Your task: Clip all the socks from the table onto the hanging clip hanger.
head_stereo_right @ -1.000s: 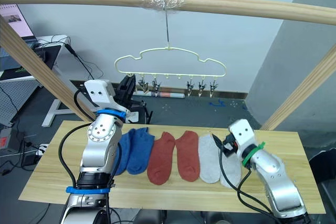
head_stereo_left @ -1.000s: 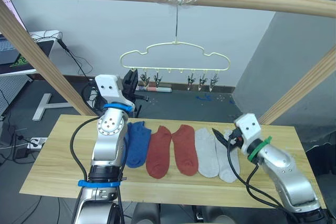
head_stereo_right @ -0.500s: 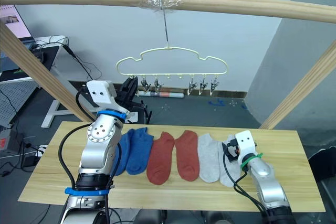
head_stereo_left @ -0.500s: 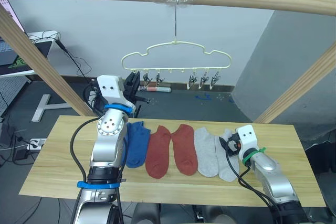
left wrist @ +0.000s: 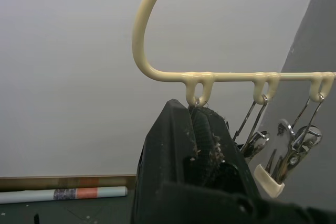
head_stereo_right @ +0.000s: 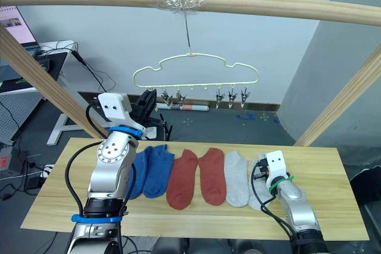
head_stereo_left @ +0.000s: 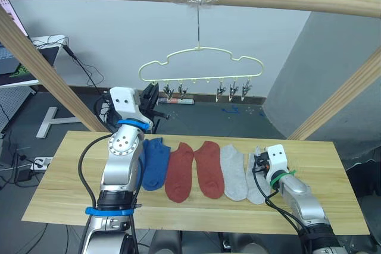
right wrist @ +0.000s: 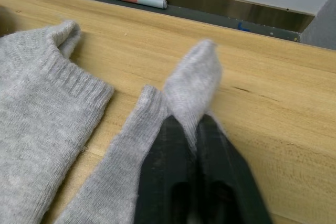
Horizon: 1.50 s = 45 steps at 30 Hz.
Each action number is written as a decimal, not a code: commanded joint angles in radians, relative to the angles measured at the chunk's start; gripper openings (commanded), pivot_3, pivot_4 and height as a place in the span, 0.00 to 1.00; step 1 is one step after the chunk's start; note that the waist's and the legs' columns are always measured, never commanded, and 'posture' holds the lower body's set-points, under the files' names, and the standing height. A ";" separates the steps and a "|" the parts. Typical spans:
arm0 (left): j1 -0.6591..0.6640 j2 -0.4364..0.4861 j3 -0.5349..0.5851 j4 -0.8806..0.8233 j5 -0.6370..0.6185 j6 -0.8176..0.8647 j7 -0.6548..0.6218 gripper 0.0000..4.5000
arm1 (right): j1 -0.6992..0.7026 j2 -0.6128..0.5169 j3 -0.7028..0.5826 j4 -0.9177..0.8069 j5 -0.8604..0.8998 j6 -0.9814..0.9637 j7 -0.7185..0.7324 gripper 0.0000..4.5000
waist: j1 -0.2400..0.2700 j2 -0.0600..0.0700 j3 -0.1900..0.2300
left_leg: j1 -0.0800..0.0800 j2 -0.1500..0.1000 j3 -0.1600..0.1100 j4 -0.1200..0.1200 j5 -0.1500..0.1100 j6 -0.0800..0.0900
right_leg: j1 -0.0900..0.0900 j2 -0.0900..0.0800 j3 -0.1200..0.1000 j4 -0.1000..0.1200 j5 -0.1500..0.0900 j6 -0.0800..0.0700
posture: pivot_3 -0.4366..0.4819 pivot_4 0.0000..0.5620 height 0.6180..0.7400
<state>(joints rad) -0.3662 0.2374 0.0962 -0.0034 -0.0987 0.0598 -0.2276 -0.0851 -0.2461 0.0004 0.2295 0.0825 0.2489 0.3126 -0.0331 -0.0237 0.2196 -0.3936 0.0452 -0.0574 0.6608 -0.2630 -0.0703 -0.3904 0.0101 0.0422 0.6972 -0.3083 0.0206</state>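
Now rightmost grey sock (right wrist: 191, 80) near table's (head_stereo_left: 333, 206) right end, pinched between right gripper's (right wrist: 195, 129) closed fingers, cuff bunched up. Other socks (head_stereo_left: 196, 168) in row along table middle. Left gripper (left wrist: 202, 129) raised at clip hanger's (head_stereo_left: 199, 63) leftmost clip (left wrist: 198, 100), fingers together around it.

Colours on my bench right now

Two blue socks (head_stereo_left: 153, 162), two rust-red socks (head_stereo_left: 193, 169), two light grey socks (head_stereo_left: 233, 171) on my pale wood-grain table (head_stereo_left: 65, 182); pale-yellow hanger (head_stereo_left: 200, 65), grey metal clips (head_stereo_left: 232, 91); my black fingers (right wrist: 173, 145).
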 commanded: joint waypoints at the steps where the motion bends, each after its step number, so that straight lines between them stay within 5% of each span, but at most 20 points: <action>1: 0.009 0.016 0.027 -0.041 -0.043 0.020 -0.024 0.00 | 0.016 -0.014 0.028 -0.086 -0.012 -0.015 0.031 0.01 | -0.001 0.000 0.000 | 0.000 0.000 0.000 0.000 0.000 0.000 | 0.000 0.000 0.000 0.000 0.000 0.000 | 0.40 0.34 0.71; 15: 0.028 0.068 0.072 -0.214 -0.315 0.293 -0.163 0.00 | -0.176 -0.042 0.315 -0.474 -0.100 0.180 0.180 0.01 | -0.024 0.000 -0.001 | 0.000 0.001 -0.001 0.000 0.000 0.000 | -0.001 0.000 -0.001 0.001 0.000 0.001 | 0.41 0.31 0.71; 25: 0.006 0.105 0.140 -0.293 -0.568 0.589 -0.172 0.00 | -0.352 0.120 0.504 -0.332 -0.173 0.163 0.186 0.01 | -0.011 0.000 -0.001 | -0.003 0.000 -0.005 0.001 0.000 -0.001 | -0.001 -0.002 -0.004 0.000 0.000 0.000 | 0.45 0.30 0.71; 45: 0.011 0.117 0.116 -0.298 -0.560 0.599 -0.178 0.00 | -0.466 0.264 0.453 -0.202 -0.169 0.098 0.133 0.01 | 0.001 -0.001 -0.001 | -0.005 0.000 -0.005 0.001 0.002 -0.004 | -0.004 -0.003 -0.005 0.002 0.001 -0.001 | 0.47 0.28 0.71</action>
<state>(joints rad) -0.3550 0.3521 0.2211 -0.2460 -0.6567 0.6738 -0.4033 -0.5294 -0.0011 0.4647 0.0482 -0.0963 0.3764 0.4520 -0.0324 -0.0246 0.2183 -0.3989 0.0450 -0.0626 0.6622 -0.2609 -0.0740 -0.3947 0.0067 0.0375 0.6987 -0.3069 0.0194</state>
